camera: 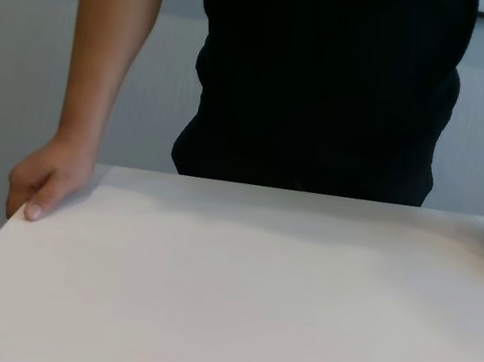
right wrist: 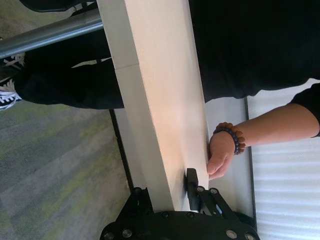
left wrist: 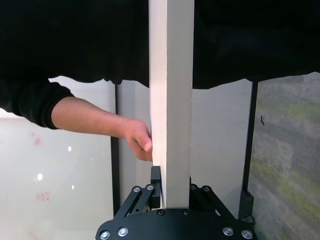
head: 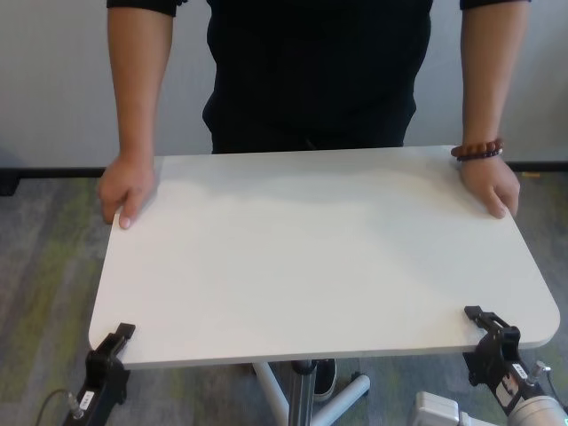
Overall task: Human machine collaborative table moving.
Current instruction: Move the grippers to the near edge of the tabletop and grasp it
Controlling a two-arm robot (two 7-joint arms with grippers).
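Grasp step complete: black two-finger left gripper (head: 122,335) at 7 o'clock and right gripper (head: 479,318) at 5 o'clock clench the large white rectangular tabletop (head: 319,248), the black-shirted person (head: 311,71) holding 12 o'clock; next, a coordinated carry.

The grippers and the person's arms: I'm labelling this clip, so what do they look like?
Both the left gripper and right gripper are black, with slim two-finger linkages; silver screws dot their housings. A thin cable runs by the left one. The person wears a black short-sleeved shirt and a brown beaded bracelet.
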